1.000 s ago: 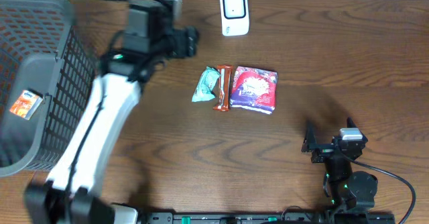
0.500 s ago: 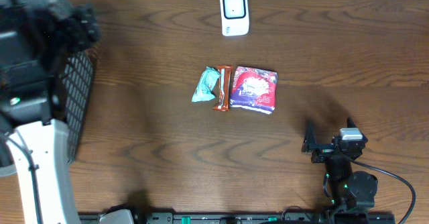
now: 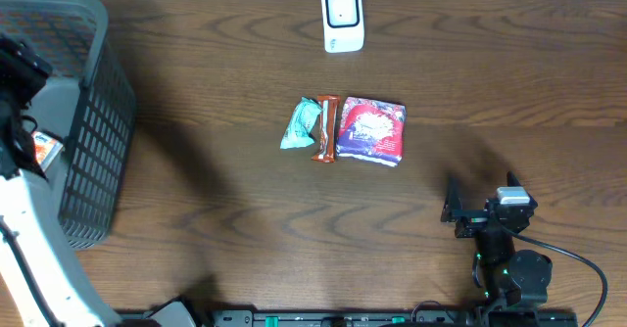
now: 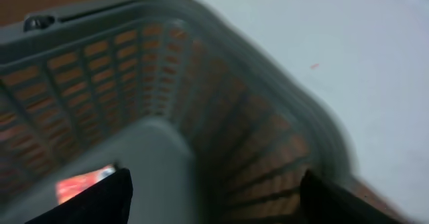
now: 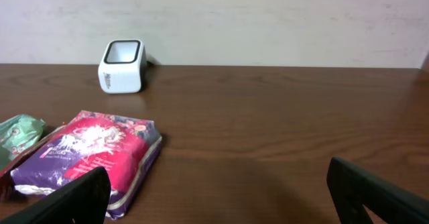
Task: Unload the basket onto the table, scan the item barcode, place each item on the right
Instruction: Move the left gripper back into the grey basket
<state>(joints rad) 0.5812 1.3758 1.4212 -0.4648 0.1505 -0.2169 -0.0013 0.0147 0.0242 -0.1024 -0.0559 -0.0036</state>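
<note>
Overhead, scanner (image 3: pixel 343 19): stands at the far edge of the table (image 3: pixel 245 229), well apart from both arms.
Overhead, items: teal packet (image 3: pixel 299 122), bar (image 3: pixel 325 128) and pouch (image 3: pixel 371 129) lie side by side mid-table, close-packed, none held.
Overhead, basket (image 3: pixel 93 141): sits at the left edge; an orange packet (image 3: pixel 45 149) lies inside, partly hidden by the left arm (image 3: pixel 34 249).
Overhead, right gripper (image 3: pixel 480 195): sits near the front edge, jaws spread wide, empty.
Left wrist, left gripper (image 4: pixel 214 187): hangs over the basket, jaws well apart, nothing between them; the orange packet shows just beside one finger.
Right wrist, outlook: the fingers (image 5: pixel 64 197) frame mostly bare table, with the pouch, the teal packet and the scanner off to the left; nothing is gripped.
Stage (judged): one item appears binned; three await scanning.
Risk, pick: the three items crowd together, so closing on one may drag or pinch a neighbour.
Risk, basket: the left gripper hangs above the walls; a low sideways move could catch the rim and shift the basket.
Risk, scan: a barcode facing away from the scanner window would not read; which face carries it cannot be told.
</note>
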